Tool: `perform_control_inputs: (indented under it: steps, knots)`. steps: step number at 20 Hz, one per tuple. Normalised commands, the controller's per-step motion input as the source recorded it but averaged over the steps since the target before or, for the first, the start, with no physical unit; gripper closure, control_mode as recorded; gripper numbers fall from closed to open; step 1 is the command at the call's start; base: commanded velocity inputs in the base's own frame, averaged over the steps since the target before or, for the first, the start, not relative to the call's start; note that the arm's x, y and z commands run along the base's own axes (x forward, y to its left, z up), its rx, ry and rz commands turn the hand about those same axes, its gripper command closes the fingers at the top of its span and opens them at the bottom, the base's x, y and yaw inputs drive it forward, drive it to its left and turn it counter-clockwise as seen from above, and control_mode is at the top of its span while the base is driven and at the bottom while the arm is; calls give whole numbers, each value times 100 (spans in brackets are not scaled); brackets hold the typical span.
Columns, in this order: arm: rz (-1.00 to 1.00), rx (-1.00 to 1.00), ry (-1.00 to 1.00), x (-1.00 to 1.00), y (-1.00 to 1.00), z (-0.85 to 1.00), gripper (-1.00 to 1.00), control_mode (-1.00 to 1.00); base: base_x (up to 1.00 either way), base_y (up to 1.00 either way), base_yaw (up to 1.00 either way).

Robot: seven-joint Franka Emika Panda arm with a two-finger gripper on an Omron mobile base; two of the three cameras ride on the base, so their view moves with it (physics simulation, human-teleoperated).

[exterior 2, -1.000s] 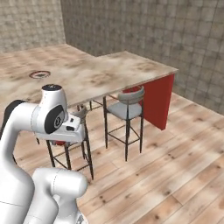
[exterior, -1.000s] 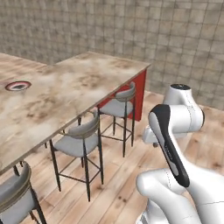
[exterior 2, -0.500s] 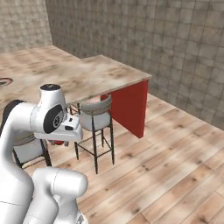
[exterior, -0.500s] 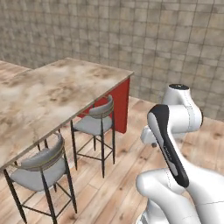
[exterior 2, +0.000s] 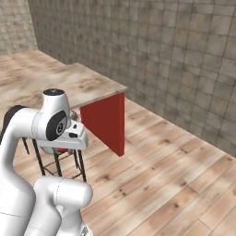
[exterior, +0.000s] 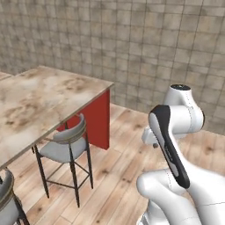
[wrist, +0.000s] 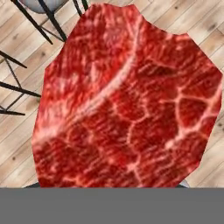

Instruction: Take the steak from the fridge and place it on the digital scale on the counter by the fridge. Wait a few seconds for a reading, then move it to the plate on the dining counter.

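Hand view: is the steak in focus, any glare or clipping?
Hand view: the steak looks sharp, marbling crisp, no glare, and its lower part meets the bottom band. Left base view: the dining counter is evenly lit, with a soft shadow under its edge.

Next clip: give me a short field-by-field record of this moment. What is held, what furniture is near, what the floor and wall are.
held item: steak, red with pale marbling, close in front of the hand camera
gripper: shut on the steak
nearby furniture: dining counter with red end panel; bar stool tucked beside it
plate: not visible now
floor: wood planks
wall: grey-brown tiles
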Motion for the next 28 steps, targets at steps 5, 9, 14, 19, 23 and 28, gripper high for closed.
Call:
perform_control_inputs:
  steps: [5, 9, 14, 19, 23, 28]
  knots:
    - [0, 0, 0, 0, 0, 0, 100, 100, 100, -100, 20]
    - [0, 0, 0, 0, 0, 0, 100, 100, 95, -100, 21]
    - [0, 0, 0, 0, 0, 0, 100, 100, 96, -100, 23]
    - [0, 0, 0, 0, 0, 0, 100, 100, 100, -88, 34]
    - [0, 0, 0, 0, 0, 0, 100, 100, 100, -84, 36]
    - [0, 0, 0, 0, 0, 0, 100, 100, 100, -84, 37]
